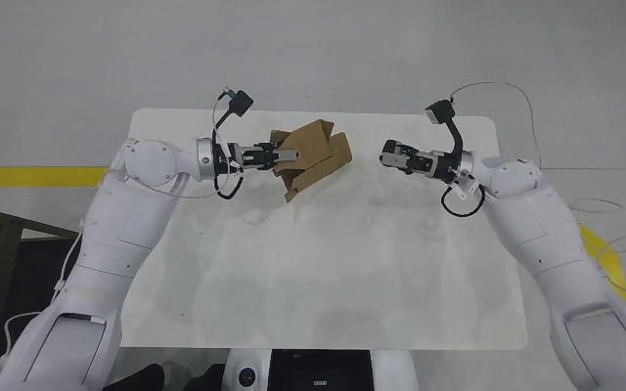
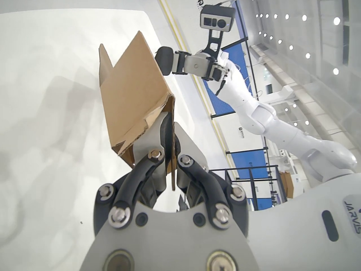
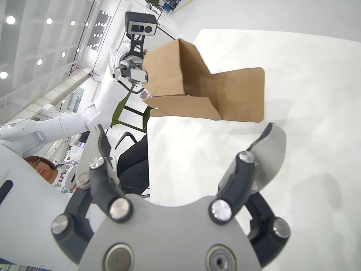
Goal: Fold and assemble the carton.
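Cardboard, brown and only half squared up, the carton (image 1: pixel 313 156) is over the far part of the white worktop (image 1: pixel 323 283), seemingly lifted clear of it, since the wrist views show its shadow on the surface below. The left fingers (image 1: pixel 279 154) are clenched on one wall at the carton's end; from the left wrist, that wall's edge runs straight down between them (image 2: pixel 153 139). The right fingers (image 1: pixel 389 154) are spread wide and grasp nothing, level with the carton but apart from it, with bare worktop between. The carton's long axis runs roughly along the line from one arm to the other, slightly slanted, so its free end points at the right arm. From the right wrist that end of the carton (image 3: pixel 197 91) is open, one flap sticking out sideways and the walls skewed. I judge the fold barely begun, and the next move falls to the right arm: close the gap along that axis and take the loose flap or far wall, working against the left pinch. A push off-axis could twist the carton out of the grip
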`<act>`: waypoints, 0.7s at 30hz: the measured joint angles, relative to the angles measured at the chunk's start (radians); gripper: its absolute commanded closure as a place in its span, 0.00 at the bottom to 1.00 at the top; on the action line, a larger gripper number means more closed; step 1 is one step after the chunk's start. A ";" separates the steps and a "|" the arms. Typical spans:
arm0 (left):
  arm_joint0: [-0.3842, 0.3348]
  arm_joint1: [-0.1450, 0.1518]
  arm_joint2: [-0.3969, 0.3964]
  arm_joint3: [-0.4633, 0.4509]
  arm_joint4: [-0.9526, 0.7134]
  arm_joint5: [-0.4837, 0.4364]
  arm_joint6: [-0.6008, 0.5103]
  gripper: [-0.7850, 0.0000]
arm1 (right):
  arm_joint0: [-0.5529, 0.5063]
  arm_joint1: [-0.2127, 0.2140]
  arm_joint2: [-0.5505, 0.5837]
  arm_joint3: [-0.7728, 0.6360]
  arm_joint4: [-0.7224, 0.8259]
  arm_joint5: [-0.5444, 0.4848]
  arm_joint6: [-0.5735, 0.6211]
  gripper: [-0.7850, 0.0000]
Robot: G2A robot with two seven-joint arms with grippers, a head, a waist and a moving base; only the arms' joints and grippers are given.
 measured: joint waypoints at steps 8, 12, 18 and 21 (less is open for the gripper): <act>-0.009 0.001 0.032 -0.027 -0.003 -0.032 -0.095 1.00 | -0.016 0.027 -0.068 -0.157 0.070 0.024 0.024 0.19; -0.012 0.001 0.047 -0.035 -0.022 -0.043 -0.128 1.00 | -0.005 0.036 -0.110 -0.170 0.079 0.011 0.011 0.25; -0.012 0.002 0.053 -0.043 -0.080 -0.052 -0.166 1.00 | 0.022 0.042 -0.166 -0.135 0.075 -0.012 -0.012 0.35; -0.013 0.003 0.056 -0.047 -0.088 -0.054 -0.179 1.00 | 0.035 0.042 -0.193 -0.125 0.089 -0.019 -0.019 0.38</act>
